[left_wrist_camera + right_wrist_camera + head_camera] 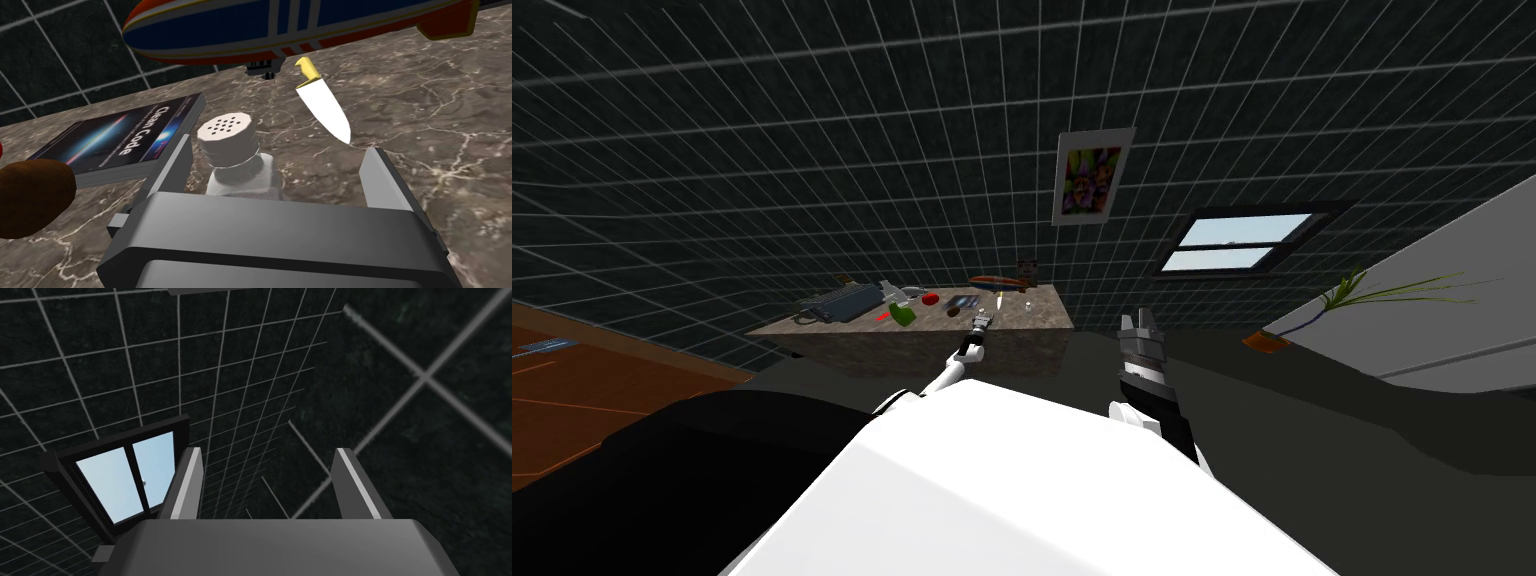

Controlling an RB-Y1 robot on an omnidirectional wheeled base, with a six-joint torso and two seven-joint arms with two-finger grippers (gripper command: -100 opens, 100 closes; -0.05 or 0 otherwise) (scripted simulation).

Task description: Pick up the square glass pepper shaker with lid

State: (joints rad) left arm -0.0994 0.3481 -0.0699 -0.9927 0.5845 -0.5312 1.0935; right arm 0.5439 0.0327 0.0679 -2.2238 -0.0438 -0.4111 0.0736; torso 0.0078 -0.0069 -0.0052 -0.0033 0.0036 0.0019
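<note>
A clear square shaker with a grey perforated lid stands upright on the brown marble tabletop. My left gripper is open around it. The shaker sits between the two fingers, close to the finger on the book's side, with a wide gap to the other finger. In the head view my left gripper reaches over the table's near edge. My right gripper is held up beside the table, and its wrist view shows it open and holding nothing.
Just beyond the shaker lie a book, a yellow-handled knife and a striped toy blimp. A brown rounded object sits beside the gripper. Further along the table are a dark keyboard-like item and green and red things.
</note>
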